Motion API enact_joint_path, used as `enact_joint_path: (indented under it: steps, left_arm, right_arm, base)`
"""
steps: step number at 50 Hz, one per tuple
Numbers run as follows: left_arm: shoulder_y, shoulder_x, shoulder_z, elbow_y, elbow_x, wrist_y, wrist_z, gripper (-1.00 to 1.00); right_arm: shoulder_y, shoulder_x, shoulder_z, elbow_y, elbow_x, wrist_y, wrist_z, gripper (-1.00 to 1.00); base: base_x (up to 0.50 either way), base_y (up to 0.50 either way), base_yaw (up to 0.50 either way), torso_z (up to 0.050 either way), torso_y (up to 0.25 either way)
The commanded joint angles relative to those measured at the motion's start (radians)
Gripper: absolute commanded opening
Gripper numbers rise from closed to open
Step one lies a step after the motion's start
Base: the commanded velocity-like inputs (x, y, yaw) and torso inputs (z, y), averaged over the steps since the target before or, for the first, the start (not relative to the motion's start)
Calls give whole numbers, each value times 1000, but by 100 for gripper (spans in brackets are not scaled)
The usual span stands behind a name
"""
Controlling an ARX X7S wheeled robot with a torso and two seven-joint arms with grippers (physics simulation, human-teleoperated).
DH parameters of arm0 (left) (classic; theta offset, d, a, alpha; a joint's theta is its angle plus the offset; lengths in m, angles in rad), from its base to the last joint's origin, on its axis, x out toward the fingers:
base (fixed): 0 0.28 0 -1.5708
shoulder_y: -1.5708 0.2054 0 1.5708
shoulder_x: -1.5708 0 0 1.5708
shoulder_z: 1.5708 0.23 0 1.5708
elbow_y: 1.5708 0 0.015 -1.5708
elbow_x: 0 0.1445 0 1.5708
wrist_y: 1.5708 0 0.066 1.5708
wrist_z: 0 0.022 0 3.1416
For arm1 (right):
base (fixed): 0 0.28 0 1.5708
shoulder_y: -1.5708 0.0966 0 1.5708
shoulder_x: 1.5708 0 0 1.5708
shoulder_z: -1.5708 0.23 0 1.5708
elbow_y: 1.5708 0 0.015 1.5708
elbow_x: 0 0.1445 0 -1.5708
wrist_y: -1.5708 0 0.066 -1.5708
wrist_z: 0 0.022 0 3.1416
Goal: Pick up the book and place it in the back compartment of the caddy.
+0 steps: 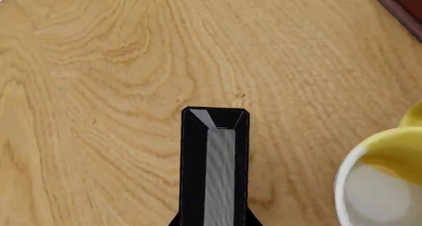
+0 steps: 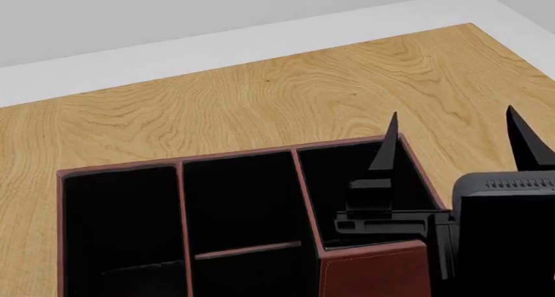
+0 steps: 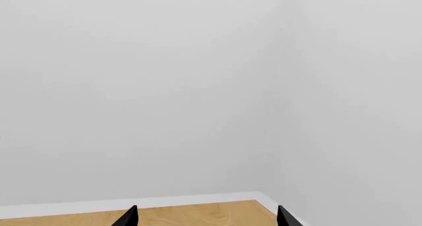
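The book point(image 1: 216, 161) shows edge-on in the left wrist view, with black covers and a pale grey page block. It juts out from my left gripper point(image 1: 214, 223), which is shut on it, and hangs above the wooden table point(image 1: 118, 87). The caddy point(image 2: 373, 271) is a red-brown box with a black interior in the head view. The back compartment point(image 2: 238, 203) lies in its middle column, beyond a thin cross divider point(image 2: 247, 250). My right gripper point(image 2: 455, 141) stands open beside the caddy's right end with its fingers pointing up, and it holds nothing. The left gripper is outside the head view.
A white mug with a yellow handle point(image 1: 382, 181) stands close beside the held book. A corner of the caddy point(image 1: 402, 8) shows in the left wrist view. The right wrist view shows the right gripper point(image 3: 207, 217) facing a pale wall point(image 3: 197, 87) over the table's far edge.
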State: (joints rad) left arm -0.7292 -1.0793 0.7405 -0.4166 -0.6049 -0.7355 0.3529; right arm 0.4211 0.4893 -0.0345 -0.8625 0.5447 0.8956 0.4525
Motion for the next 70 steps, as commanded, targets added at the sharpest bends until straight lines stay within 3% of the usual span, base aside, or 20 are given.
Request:
enact_joint_path:
  steps: [1, 20, 34, 51, 70]
  left_arm:
    - [-66, -43, -87, 101, 52, -45, -78, -100]
    - [-188, -80, -86, 213, 128, -110, -110, -100]
    - [-379, -93, -43, 346, 279, -179, -104, -100]
    - [-653, 70, -18, 421, 381, -253, -69, -100]
    - [-760, 211, -26, 512, 326, -237, 8, -100]
  right_arm:
    - [-3, 2, 1, -3, 5, -6, 1, 100]
    - [-11, 13, 31, -31, 36, 6, 13, 100]
    - [-25, 17, 33, -16, 32, -34, -2, 100]
    - [-38, 14, 15, 4, 19, -70, -10, 100]
    - [-30, 12, 10, -3, 33, -61, 3, 100]
  base:
    - [0, 0, 0, 0, 0]
    - [0, 0, 0, 0, 1]
    - [0, 0, 0, 0, 1]
    - [0, 0, 0, 0, 2]
    - [0, 0, 0, 0, 1]
